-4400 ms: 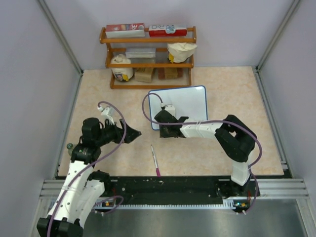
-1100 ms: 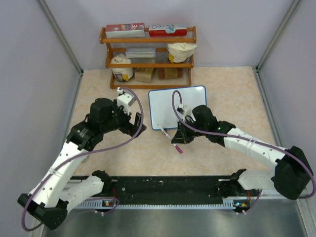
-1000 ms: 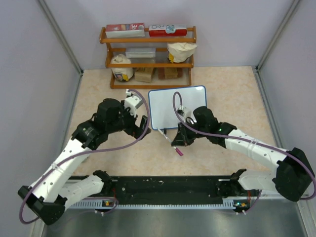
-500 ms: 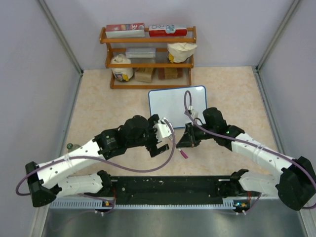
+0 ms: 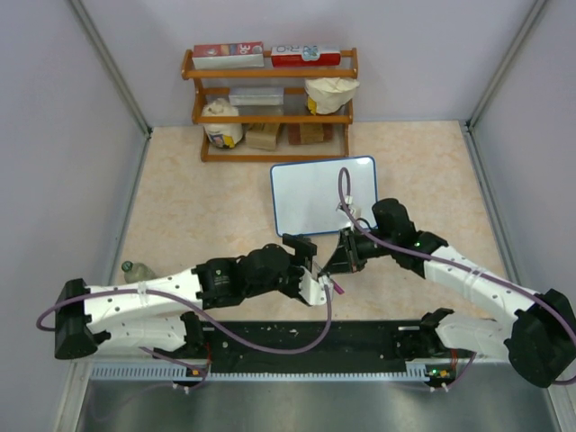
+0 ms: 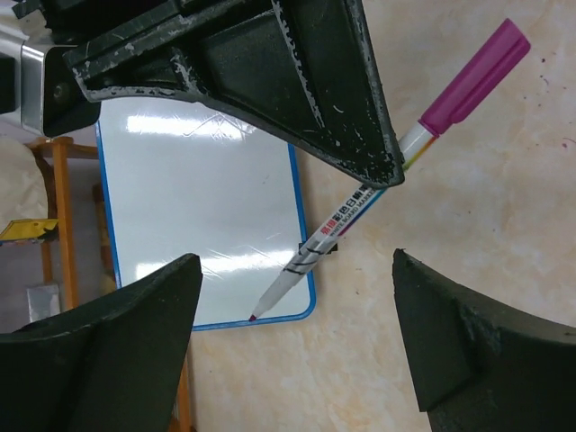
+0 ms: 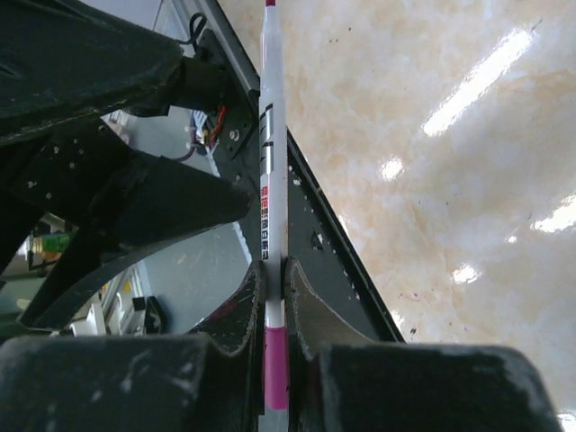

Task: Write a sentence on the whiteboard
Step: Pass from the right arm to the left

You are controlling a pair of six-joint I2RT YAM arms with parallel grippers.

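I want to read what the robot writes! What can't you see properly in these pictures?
- Top view: the marker is mostly hidden between the left end effector and right end effector; only its purple end shows.
- Left wrist view: whether the tip touches the whiteboard cannot be told; the marker's print is too small.
- Top view: labels on the shelf are too small.

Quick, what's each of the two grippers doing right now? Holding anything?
Left gripper: open, holding nothing.
Right gripper: shut on the marker.
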